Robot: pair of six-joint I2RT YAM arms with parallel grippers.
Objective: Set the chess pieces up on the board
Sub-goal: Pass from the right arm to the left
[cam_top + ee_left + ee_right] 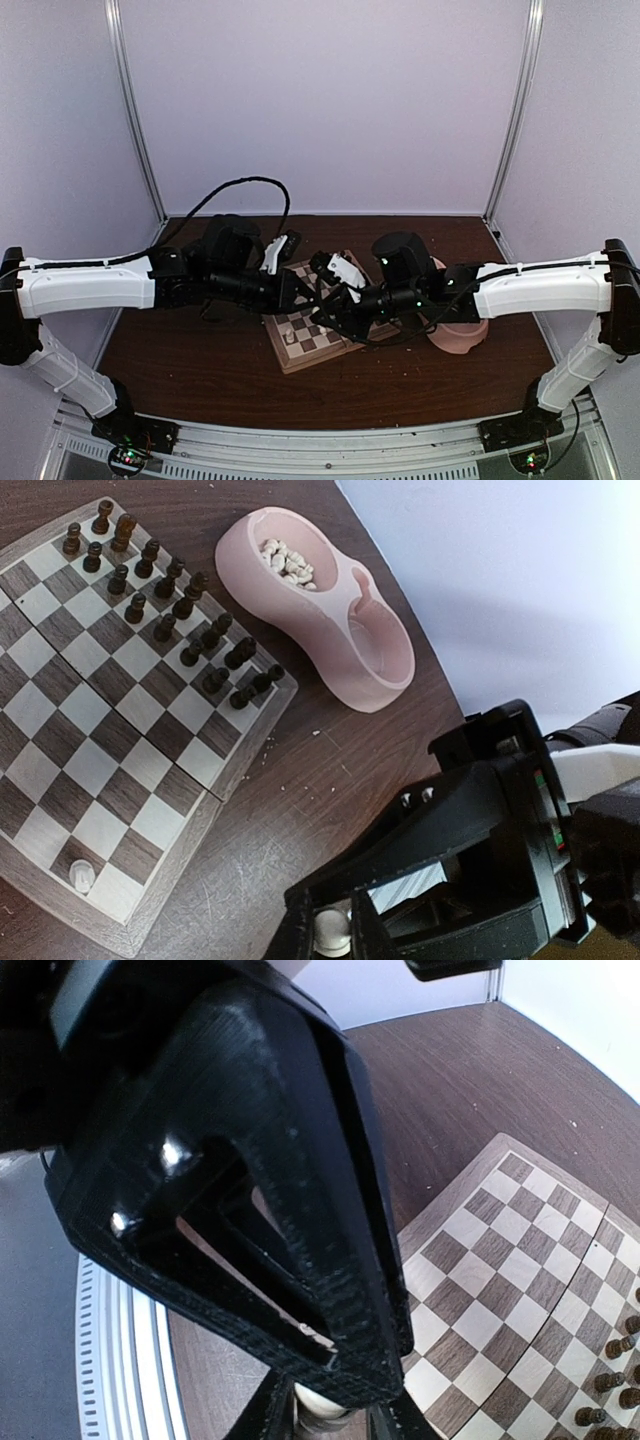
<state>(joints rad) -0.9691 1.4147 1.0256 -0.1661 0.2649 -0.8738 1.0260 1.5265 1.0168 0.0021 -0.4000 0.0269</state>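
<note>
Now, one cream chess piece (82,877) on board (62,742), second piece (333,928) — in left tool (329,940)

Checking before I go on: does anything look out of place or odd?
The board sits askew to the table and pale specks litter the wood beside it.

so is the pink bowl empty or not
Not empty. One compartment of the pink bowl holds a heap of cream chess pieces; the other compartment looks bare.
</note>
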